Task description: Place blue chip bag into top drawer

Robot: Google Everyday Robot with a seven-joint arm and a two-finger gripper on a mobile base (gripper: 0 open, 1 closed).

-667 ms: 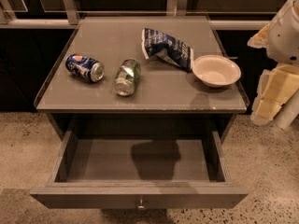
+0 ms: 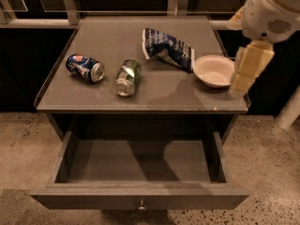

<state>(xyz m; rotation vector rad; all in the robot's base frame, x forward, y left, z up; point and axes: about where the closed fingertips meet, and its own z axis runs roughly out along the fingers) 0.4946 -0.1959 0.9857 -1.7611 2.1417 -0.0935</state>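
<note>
Speckled floor surrounds a grey table point(image 2: 117, 32) against a dark background, with the drawer point(image 2: 140, 195) below it pulled wide open toward the bottom of the frame. Compared with a moment ago, we see the cream gripper point(image 2: 248, 71) has come in from the right edge, up and leftward, and now hangs over the table's right end. It overlaps the right rim of the bowl point(image 2: 213, 69). It is wide open, and it holds nothing. We judge this to be the approach to the bowl; the bag point(image 2: 168, 48) lies untouched at upper centre of the tabletop, just left of the bowl. The drawer holds only shadow, and the white bowl shows nothing in it. Left of the bag a green can point(image 2: 126, 77) and a blue can point(image 2: 85, 67) lie on their sides.
</note>
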